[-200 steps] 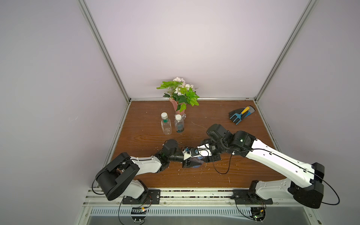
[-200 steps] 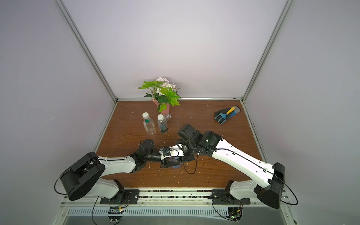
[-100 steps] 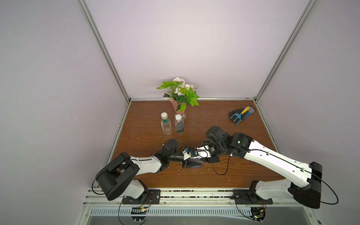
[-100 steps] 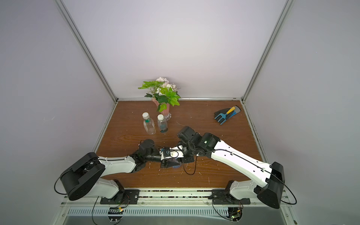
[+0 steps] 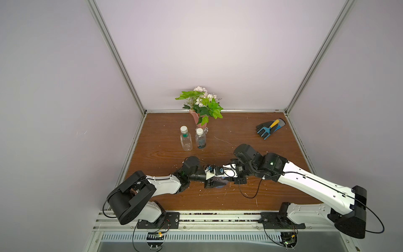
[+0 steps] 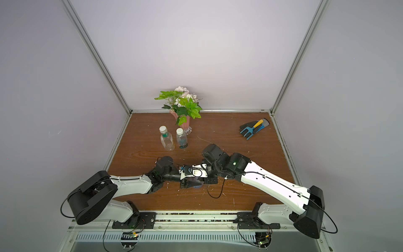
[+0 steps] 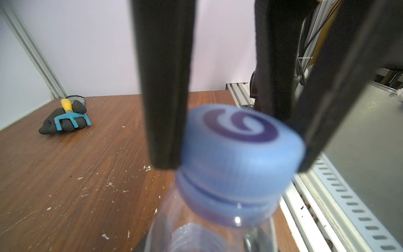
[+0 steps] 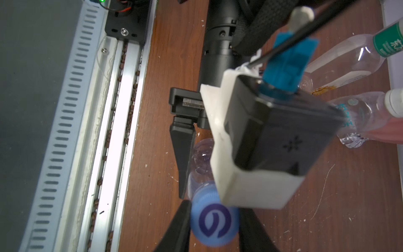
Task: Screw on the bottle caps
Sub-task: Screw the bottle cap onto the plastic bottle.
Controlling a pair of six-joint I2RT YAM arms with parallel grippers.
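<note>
1. The front bottle is at the front middle of the table, in the grip of the left gripper. In the right wrist view one of its fingers lies flat against the clear wall, and the other is hidden behind the camera housing. I take that hold to be an anchor, so the bottle cannot spin.
2. The right gripper reaches in from the opposite side and is closed on the blue cap, with a finger touching each side of its ribbed rim. Gripping the rim rather than the top gives it purchase for twisting.
3. The cap sits on the neck just above the blue ring, with a thin dark groove between them. I'd guess it needs more turning, though I cannot tell how tight it is.
4. The arms meet nose to nose, which suits the job: one steadies, the other turns.
5. The squarish bottle and the round bottle stand upright well back, just beside the pink vase. Each wears a white cap, so they look finished and are parked clear of the arms.
6. The glove and rake lie in the far right corner and play no part.
</note>
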